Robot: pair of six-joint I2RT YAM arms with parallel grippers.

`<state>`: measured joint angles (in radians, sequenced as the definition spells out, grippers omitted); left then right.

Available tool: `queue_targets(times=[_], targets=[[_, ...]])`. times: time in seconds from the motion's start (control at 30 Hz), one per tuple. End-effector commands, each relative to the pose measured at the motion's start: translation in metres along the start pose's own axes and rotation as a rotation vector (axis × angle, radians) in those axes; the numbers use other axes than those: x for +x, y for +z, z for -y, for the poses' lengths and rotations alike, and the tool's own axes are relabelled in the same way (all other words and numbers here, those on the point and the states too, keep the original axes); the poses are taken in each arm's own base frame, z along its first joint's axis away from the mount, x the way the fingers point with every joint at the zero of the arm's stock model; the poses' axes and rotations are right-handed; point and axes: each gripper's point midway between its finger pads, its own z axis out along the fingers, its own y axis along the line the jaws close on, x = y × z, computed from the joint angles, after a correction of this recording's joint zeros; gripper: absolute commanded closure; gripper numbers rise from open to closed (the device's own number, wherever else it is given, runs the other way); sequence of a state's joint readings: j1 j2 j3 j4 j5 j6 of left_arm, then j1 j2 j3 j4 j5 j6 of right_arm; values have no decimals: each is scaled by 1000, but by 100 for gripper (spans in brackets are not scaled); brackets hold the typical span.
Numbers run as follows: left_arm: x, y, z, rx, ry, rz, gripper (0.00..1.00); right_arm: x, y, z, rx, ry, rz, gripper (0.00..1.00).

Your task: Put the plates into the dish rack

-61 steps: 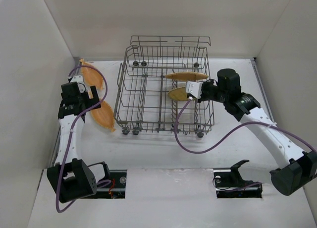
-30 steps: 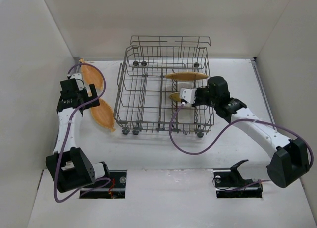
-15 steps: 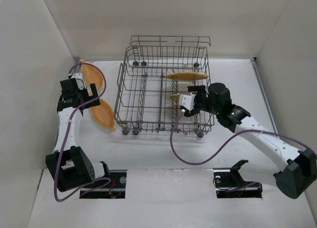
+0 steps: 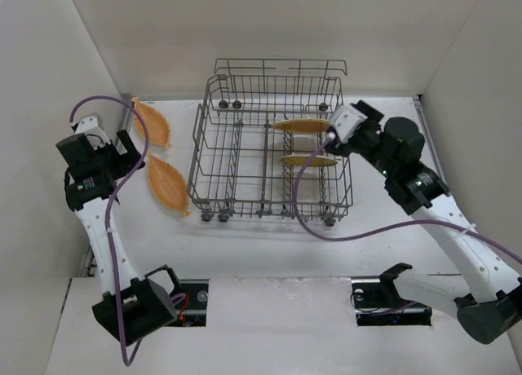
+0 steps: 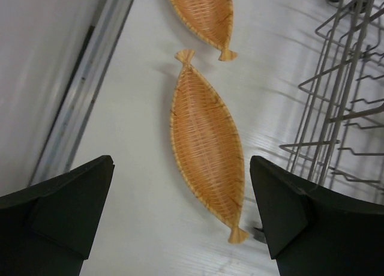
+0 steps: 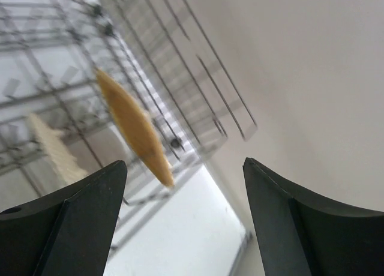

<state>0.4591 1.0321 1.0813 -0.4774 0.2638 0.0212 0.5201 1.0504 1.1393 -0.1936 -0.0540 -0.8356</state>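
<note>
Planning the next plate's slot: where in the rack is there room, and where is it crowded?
The left half of the grey wire dish rack is bare, between its left wall and centre divider. The right half is crowded: a rear orange plate and a front tan plate stand on edge.

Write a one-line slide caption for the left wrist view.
Open left gripper above a woven orange leaf-shaped plate on the white table, second leaf-shaped plate beyond, grey wire dish rack alongside.
</note>
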Motion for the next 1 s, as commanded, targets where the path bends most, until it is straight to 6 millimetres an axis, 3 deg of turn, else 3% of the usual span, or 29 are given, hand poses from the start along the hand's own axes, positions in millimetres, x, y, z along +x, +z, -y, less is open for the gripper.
queue_targets(times=[0.0, 0.07, 0.23, 0.43, 0.57, 0.67, 0.8, 0.97], targets=[[12, 3, 11, 157, -190, -115, 0, 28, -28, 50, 173, 178, -115, 16], [9, 10, 10, 205, -254, -139, 0, 59, -41, 68, 241, 247, -188, 16], [-4, 40, 0, 210, -322, -177, 0, 137, -73, 88, 363, 470, -367, 17], [-9, 67, 9, 223, -283, -205, 0, 204, -112, 81, 409, 689, -518, 17], [-5, 95, 26, 231, -189, -230, 1, 232, -123, 65, 404, 828, -588, 17], [-2, 125, 38, 251, -133, -265, 12, 247, -124, 56, 402, 906, -627, 17], [-11, 158, 43, 253, -115, -281, 20, 263, -120, 47, 382, 1020, -674, 17], [-28, 196, 36, 223, -91, -278, 23, 279, -113, 42, 362, 1122, -718, 16]])
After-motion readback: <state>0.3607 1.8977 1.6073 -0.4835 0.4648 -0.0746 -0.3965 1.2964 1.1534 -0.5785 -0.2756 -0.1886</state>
